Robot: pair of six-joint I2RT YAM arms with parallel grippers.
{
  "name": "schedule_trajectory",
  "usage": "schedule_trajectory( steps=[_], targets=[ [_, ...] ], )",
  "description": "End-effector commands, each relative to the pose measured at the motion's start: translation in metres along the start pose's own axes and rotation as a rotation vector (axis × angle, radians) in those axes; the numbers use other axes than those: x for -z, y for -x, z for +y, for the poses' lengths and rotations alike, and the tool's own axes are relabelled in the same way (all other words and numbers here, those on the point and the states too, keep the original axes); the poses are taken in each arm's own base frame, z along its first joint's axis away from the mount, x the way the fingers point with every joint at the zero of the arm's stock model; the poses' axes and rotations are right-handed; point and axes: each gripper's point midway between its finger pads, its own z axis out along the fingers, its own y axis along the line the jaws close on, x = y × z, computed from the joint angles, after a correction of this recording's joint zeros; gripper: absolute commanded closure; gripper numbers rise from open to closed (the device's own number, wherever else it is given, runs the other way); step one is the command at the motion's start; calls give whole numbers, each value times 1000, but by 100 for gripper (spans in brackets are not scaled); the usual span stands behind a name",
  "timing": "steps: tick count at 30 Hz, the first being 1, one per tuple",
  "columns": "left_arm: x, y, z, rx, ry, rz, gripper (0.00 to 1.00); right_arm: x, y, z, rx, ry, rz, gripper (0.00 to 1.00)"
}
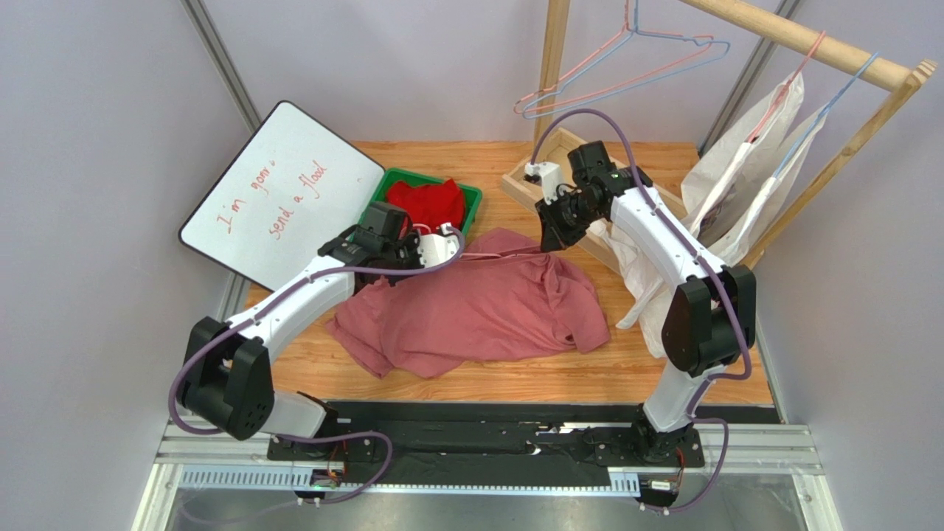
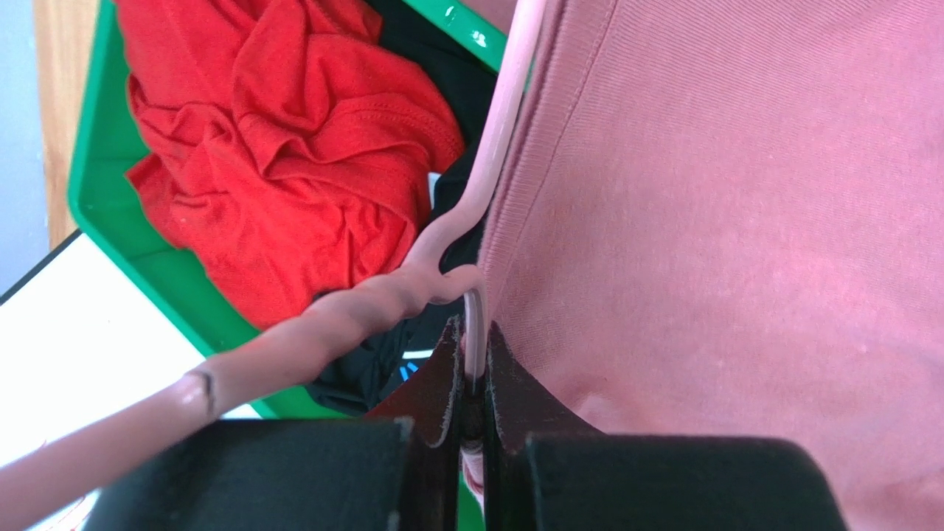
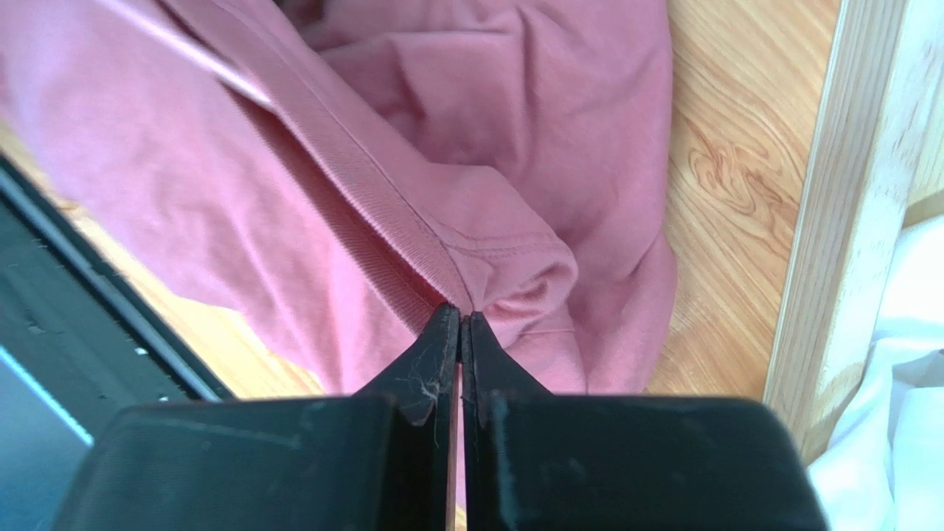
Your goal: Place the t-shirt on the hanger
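Observation:
The dusty-pink t-shirt (image 1: 488, 315) lies crumpled on the wooden table, its collar end toward the back. My left gripper (image 1: 445, 246) is shut on the thin pink wire of the hanger (image 2: 474, 321), just below its twisted neck (image 2: 366, 304). The hanger's wire runs along the shirt's ribbed edge (image 2: 521, 166), and most of the hanger is hidden in the cloth. My right gripper (image 3: 460, 319) is shut, its tips pinching a fold of the t-shirt (image 3: 521, 277) at the ribbed collar (image 3: 366, 210). In the top view it sits at the shirt's back right edge (image 1: 551, 238).
A green bin (image 1: 474, 201) behind the shirt holds a red garment (image 2: 277, 144) and a black one (image 2: 366, 371). A whiteboard (image 1: 277, 194) leans at the left. At the back right, a wooden rack (image 1: 551, 66) carries pink and blue hangers (image 1: 621, 66) and white garments (image 1: 742, 166); its base rail (image 3: 853, 199) runs close to my right gripper.

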Motion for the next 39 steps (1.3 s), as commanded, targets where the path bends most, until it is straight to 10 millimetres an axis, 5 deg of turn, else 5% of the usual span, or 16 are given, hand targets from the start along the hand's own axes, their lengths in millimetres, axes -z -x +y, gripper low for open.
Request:
schedule_trajectory(
  steps=[1,9,14,16,20,22,31,39],
  targets=[
    [7,11,11,4,17,39,100,44,29,25,71,42,-111,100],
    [26,104,-1,-59,-55,-222,100,55,52,90,198,192,-171,100],
    [47,130,-2,-70,-54,-309,100,74,64,107,244,218,-204,97],
    [54,134,-2,-73,-51,-333,100,85,63,112,285,220,-218,87],
    [71,143,2,-78,-27,-379,100,109,62,124,342,227,-277,37],
    [77,149,3,-83,-24,-401,100,116,59,128,375,230,-298,32],
    [90,162,3,-95,-24,-447,100,118,81,151,510,284,-381,36],
    [102,171,0,-92,-33,-474,100,90,90,171,576,331,-379,46]
  ],
)
